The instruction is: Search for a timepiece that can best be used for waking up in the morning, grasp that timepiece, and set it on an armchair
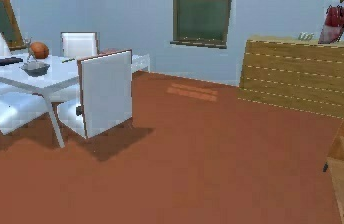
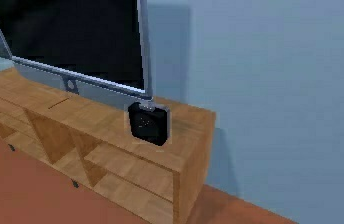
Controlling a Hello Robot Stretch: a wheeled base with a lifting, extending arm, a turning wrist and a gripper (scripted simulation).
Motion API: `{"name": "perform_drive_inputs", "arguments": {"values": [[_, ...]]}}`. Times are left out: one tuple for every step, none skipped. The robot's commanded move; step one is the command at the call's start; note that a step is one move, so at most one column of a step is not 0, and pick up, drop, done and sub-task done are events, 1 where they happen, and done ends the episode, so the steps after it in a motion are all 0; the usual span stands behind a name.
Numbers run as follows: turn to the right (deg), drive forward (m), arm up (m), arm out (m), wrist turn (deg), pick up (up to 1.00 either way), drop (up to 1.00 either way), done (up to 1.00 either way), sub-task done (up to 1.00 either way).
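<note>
On top of a low wooden shelf unit (image 2: 195,135) in the arm side view stands the timepiece, a small black square alarm clock (image 2: 149,123). It is upright near the unit's right end, just beside the lower right corner of a large dark television (image 2: 75,45) that sits on the same top. A pale blue wall (image 2: 280,90) rises behind both, and open shelves show below the clock. The pictures give no way to tell the gripper's state, nor how the clock lies relative to it. In the forward view, a white dining table (image 1: 50,76) with white chairs (image 1: 105,95) around it stands at the left. It carries a dark bowl (image 1: 35,70) and a round orange thing (image 1: 39,49). Well apart from them, a wide wooden dresser (image 1: 300,75) stands against the far wall at the right, beside a dark window (image 1: 202,22). Red-brown floor (image 1: 180,160) lies between them.
</note>
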Motion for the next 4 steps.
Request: {"name": "perform_drive_inputs", "arguments": {"values": [[0.0,0.0,0.34,0.0,0.0,0.0,0.0,0.0,0.0],[0.0,0.0,0.0,0.42,0.0,0.0,0.0,0.0,0.0],[0.0,0.0,0.0,0.0,45.0,0.0,0.0,0.0,0.0],[0.0,0.0,0.0,0.0,45.0,0.0,0.0,0.0,0.0]]}}
